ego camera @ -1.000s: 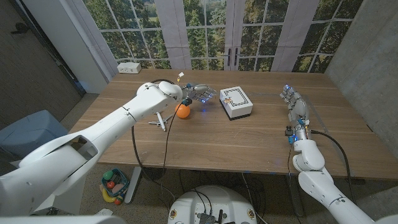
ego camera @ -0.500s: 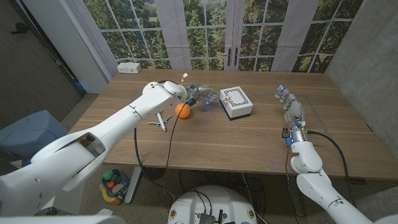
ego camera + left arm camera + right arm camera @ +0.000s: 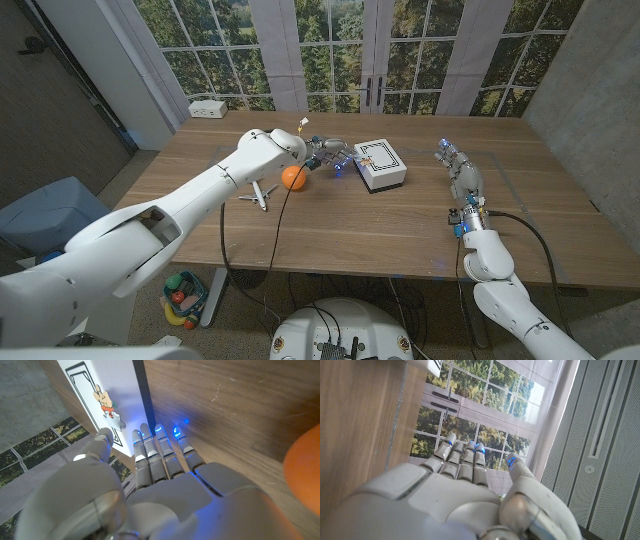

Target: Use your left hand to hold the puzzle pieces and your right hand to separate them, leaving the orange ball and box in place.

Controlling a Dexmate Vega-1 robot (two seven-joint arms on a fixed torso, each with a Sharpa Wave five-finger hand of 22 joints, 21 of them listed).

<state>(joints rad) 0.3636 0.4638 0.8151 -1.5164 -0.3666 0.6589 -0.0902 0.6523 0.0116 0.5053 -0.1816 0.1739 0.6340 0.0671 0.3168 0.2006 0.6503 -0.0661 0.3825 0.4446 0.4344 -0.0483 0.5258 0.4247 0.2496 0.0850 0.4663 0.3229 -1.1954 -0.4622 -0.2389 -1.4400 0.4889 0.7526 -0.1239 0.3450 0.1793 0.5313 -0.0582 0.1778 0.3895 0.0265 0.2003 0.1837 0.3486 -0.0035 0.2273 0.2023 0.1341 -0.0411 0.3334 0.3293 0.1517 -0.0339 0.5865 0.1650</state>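
L hand (image 3: 331, 155) sits upper centre of the head view, fingers (image 3: 150, 455) straight, side by side, a little apart, holding nothing; tips are just beside the near wall of the white box (image 3: 380, 164), contact can't be told. In the L wrist view the box (image 3: 107, 400) shows a printed panel with a small cartoon figure and a jigsaw-shaped outline. Orange ball (image 3: 294, 177) lies on the tabletop (image 3: 400, 220) just left of and below the L hand, near the L forearm; it shows as an orange blur at the R edge of the L wrist view (image 3: 302, 467). A small white toy airplane lies left of centre, below-left of the ball, well apart from both hands. R hand (image 3: 458, 168) stands at mid-right of the head view, well right of the box, fingers (image 3: 465, 460) extended, close together, thumb set off to the side, empty; it is clear of the tabletop. A white power strip (image 3: 208, 108) sits at the upper-left far edge of the tabletop.
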